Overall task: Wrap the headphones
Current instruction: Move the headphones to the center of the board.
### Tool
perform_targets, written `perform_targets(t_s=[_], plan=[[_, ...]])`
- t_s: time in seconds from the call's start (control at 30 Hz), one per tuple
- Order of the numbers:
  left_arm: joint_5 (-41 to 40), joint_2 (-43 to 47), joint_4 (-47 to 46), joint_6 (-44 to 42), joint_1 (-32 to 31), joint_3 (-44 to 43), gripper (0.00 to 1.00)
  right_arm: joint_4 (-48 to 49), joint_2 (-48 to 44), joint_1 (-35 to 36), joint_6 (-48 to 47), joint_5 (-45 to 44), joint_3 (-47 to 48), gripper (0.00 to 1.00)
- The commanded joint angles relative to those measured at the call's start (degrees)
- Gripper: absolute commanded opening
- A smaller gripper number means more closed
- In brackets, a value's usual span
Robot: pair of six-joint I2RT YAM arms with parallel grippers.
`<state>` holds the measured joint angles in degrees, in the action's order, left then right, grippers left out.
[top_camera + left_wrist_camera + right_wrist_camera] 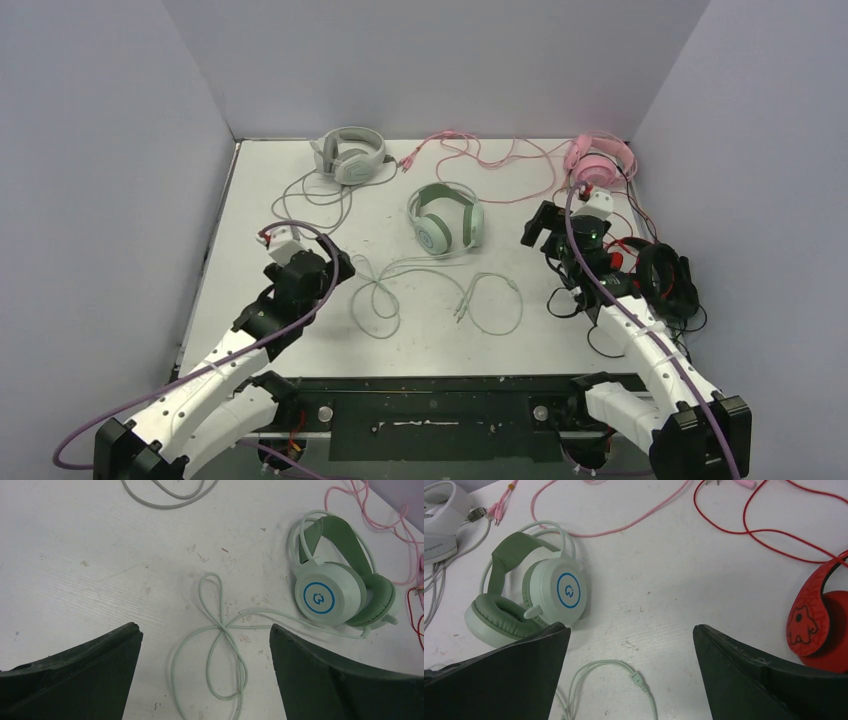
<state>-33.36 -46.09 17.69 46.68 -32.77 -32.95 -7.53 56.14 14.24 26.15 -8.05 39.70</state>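
Both grippers hang spread wide over the white table (430, 345), holding nothing. The left gripper (202, 630) hovers above the loose loops of the green cable (226, 626). The right gripper (631, 627) is near the green headset (446, 220), which lies mid-table. The grey-white headset (348, 155) sits at the far edge on the left. The pink headset (598, 160) is in the far right corner, and its pink cable (596, 534) trails along the back. By the right arm lies what looks like a red headset (819, 620), only partly in view.

The right pincer (630, 630) gapes above the table (664, 580) between a mint headset (559, 592) and a red headset (819, 620).
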Motion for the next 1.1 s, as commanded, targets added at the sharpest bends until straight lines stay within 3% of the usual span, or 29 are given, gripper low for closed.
perform_targets(t_s=[0.0, 0.13, 0.3, 0.7, 0.93, 1.07], plan=[[3.2, 1.1, 4.2, 4.8, 0.5, -3.6, 0.97, -3.0, 2.6, -2.0, 6.3, 4.7, 2.6, 1.00], [6.8, 7.6, 3.3, 3.2, 0.5, -2.4, 0.97, -1.2, 6.5, -0.8, 4.9, 8.9, 6.0, 1.00], [12.0, 15.4, -7.6, -4.9, 1.3, 3.8, 0.97, 1.1, 17.0, 7.0, 2.7, 7.3, 13.4, 1.00], [10.7, 4.0, -1.0, -11.1, 1.7, -3.0, 0.97, -5.2, 44.0, 12.9, -1.1, -0.4, 37.1, 1.00], [10.4, 0.4, -1.5, -12.1, 1.7, -6.0, 0.97, -6.3, 50.9, 13.0, -0.7, -3.1, 39.8, 0.93], [10.5, -0.9, -1.7, -12.8, 2.0, -6.7, 0.97, -6.5, 52.2, 13.9, -2.0, -3.7, 39.8, 0.82]])
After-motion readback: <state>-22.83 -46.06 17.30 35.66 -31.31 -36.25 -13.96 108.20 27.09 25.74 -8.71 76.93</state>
